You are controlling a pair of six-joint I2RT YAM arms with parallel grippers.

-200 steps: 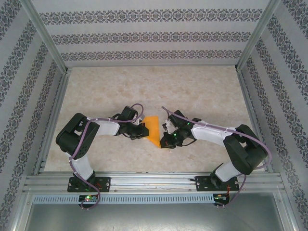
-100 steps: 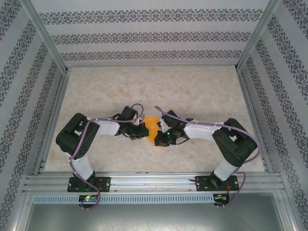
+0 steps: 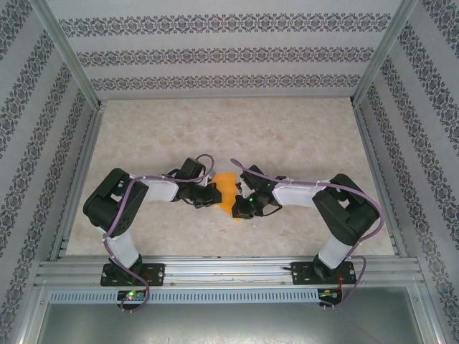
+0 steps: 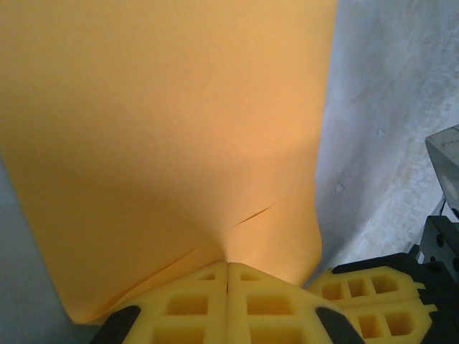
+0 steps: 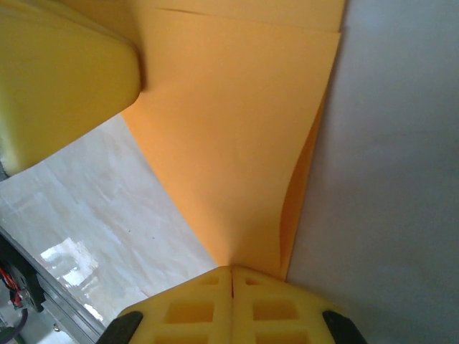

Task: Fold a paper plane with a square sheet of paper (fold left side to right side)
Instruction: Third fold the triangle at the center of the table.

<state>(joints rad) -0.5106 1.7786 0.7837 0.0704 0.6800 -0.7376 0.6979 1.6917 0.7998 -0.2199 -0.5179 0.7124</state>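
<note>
The left gripper (image 4: 228,266) was seen closed, its two yellow moulded pads pressed together with no gap, and an edge of the square sheet of paper (image 4: 172,143) was pinched between them. Shallow creases were seen fanning out from that pinch into the orange sheet, which spread away from the fingertips across most of the left wrist view. The right gripper (image 5: 232,271) was likewise seen shut, with its pads met along a single seam and a pointed part of the same sheet clamped at the tip. Ahead of those fingertips the paper widened into a broad wedge, and a second layer was visible along its right edge. One rounded yellow finger of the left gripper was seen up and to the left of the right gripper's tip, touching the paper. In the overhead view the sheet was held between the two grippers, which were brought close together and pointed at each other. Whether the paper touched the surface below could not be told. A pale marbled tabletop (image 3: 237,136) was seen beneath both arms, and it was bounded by an aluminium frame (image 3: 215,269) and patterned walls (image 3: 229,54).
</note>
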